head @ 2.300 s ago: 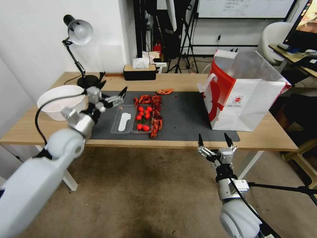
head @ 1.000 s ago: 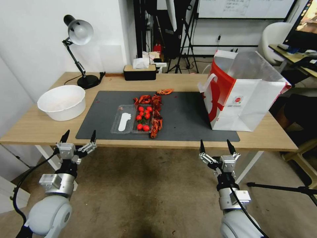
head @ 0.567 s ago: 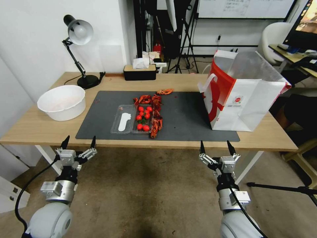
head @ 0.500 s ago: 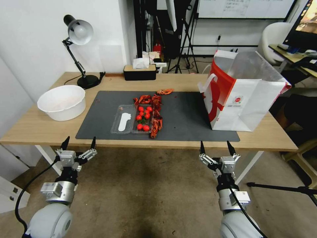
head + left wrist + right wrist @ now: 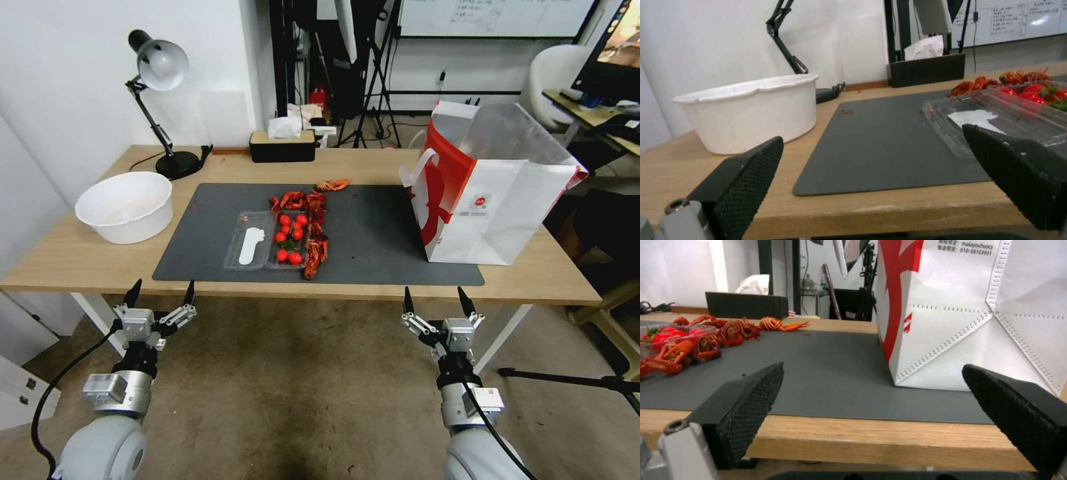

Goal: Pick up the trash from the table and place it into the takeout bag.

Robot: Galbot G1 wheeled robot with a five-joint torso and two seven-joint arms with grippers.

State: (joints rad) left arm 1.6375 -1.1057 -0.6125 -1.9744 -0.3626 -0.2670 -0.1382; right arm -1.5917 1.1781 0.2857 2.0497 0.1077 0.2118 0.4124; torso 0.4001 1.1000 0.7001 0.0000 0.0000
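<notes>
Lab: whiteboard, tripods.

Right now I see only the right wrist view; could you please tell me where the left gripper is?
Observer: The left gripper hangs open just before the long light-wood table's near edge.
Operator: What stands on the tabletop there?
Observer: A big round white bowl, on bare wood beside the dark grey rectangular mat.
Operator: Is the bag open?
Observer: Yes, the large white paper takeout bag with red side panels stands upright, mouth open.
</notes>
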